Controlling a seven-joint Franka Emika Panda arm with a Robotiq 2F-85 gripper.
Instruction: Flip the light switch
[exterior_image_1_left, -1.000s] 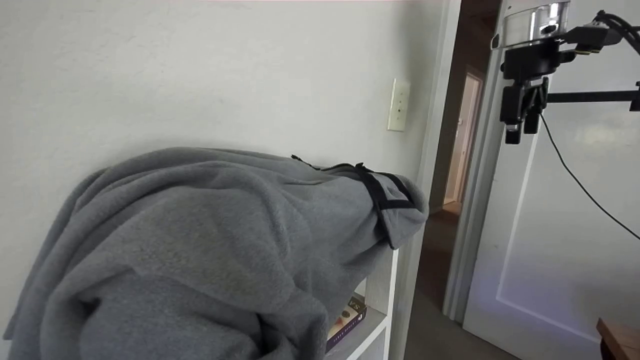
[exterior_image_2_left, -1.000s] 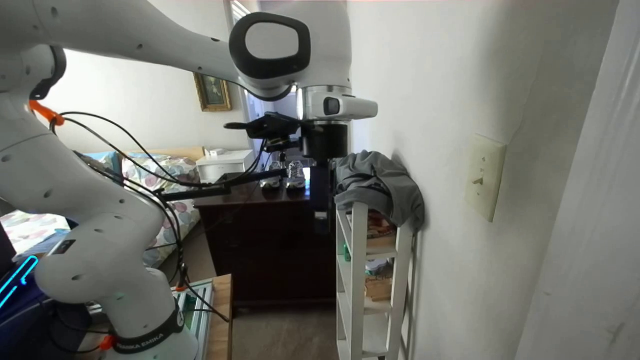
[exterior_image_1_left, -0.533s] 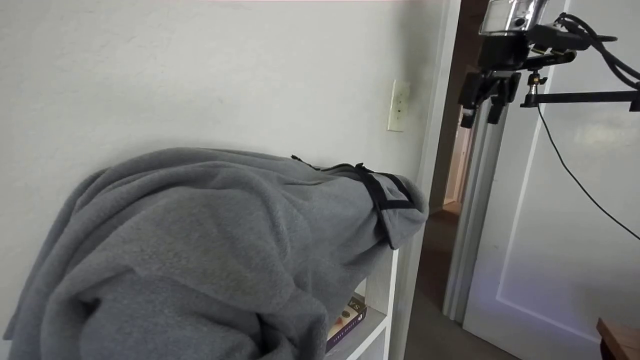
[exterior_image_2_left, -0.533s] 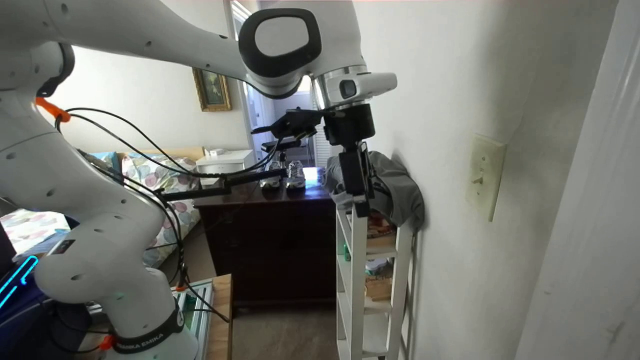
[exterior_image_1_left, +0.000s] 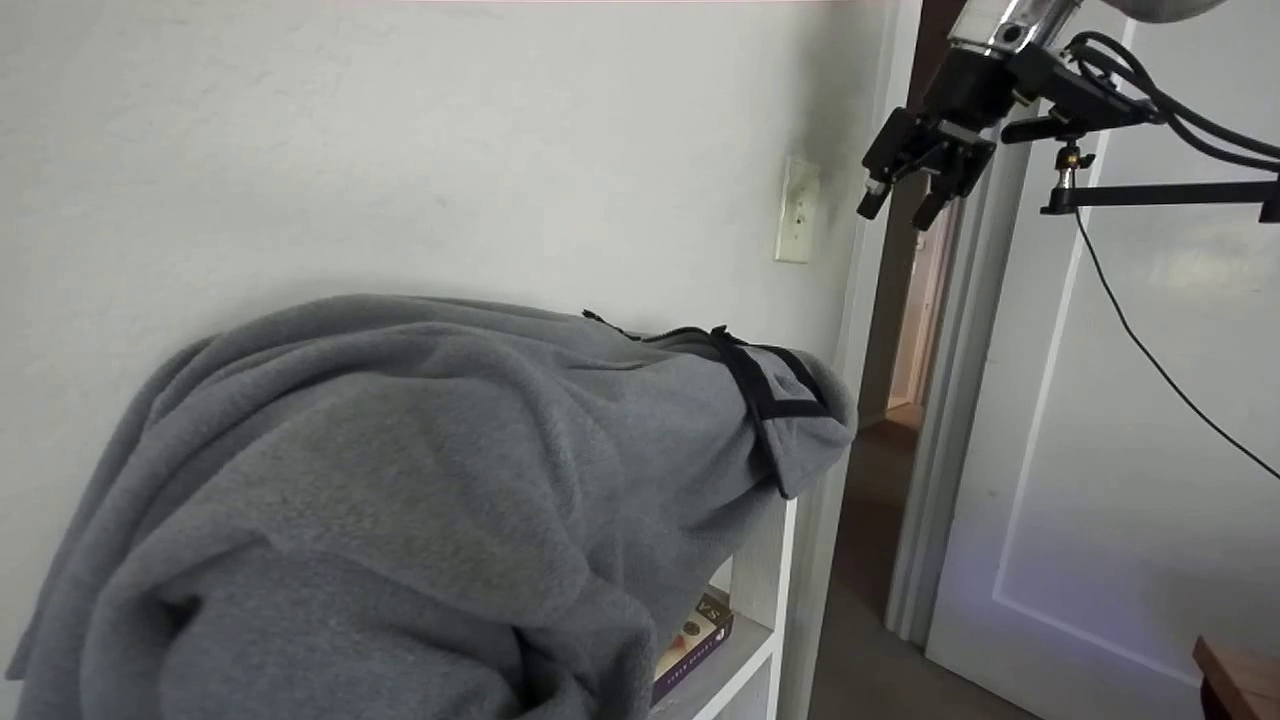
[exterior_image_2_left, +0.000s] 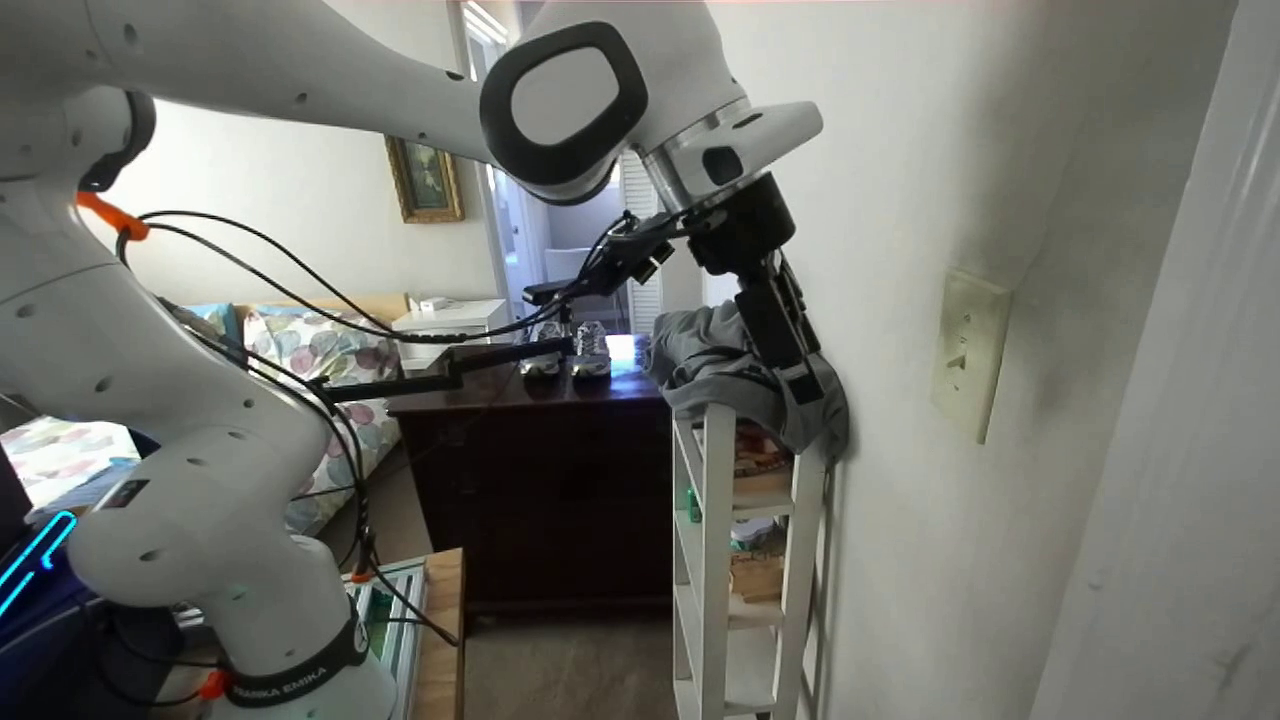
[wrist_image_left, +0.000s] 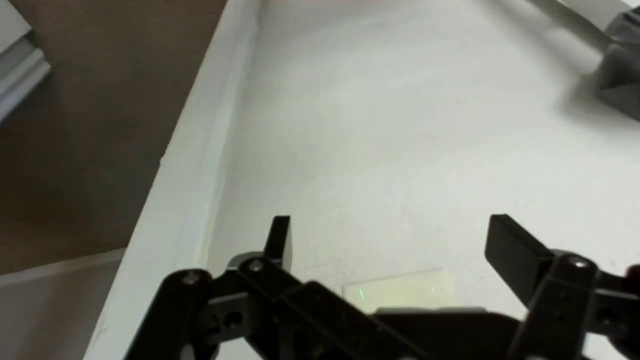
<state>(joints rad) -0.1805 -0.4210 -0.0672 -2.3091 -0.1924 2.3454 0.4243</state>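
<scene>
The light switch is a cream-white upright plate on the wall with a small toggle at its middle; it shows in both exterior views (exterior_image_1_left: 797, 212) (exterior_image_2_left: 970, 355). In the wrist view the plate (wrist_image_left: 405, 290) lies low between the fingers, its lower part and toggle hidden behind the gripper body. My gripper (exterior_image_1_left: 897, 212) is open and empty, tilted with its fingers pointing down toward the wall. It also shows in an exterior view (exterior_image_2_left: 803, 378), apart from the plate. In the wrist view the two fingers (wrist_image_left: 392, 237) stand wide apart with bare wall between them.
A grey fleece (exterior_image_1_left: 450, 480) is draped over a narrow white shelf (exterior_image_2_left: 715, 560) against the wall. A white door frame (wrist_image_left: 195, 165) stands beside the switch, with an open doorway past it. A black camera arm (exterior_image_1_left: 1180, 194) and cables (exterior_image_2_left: 330, 350) are near the wrist.
My gripper was hanging straight down; it has tilted and its fingers have swung toward the wall and the switch. The wrist has also turned, so both fingers show apart. The switch has not moved.
</scene>
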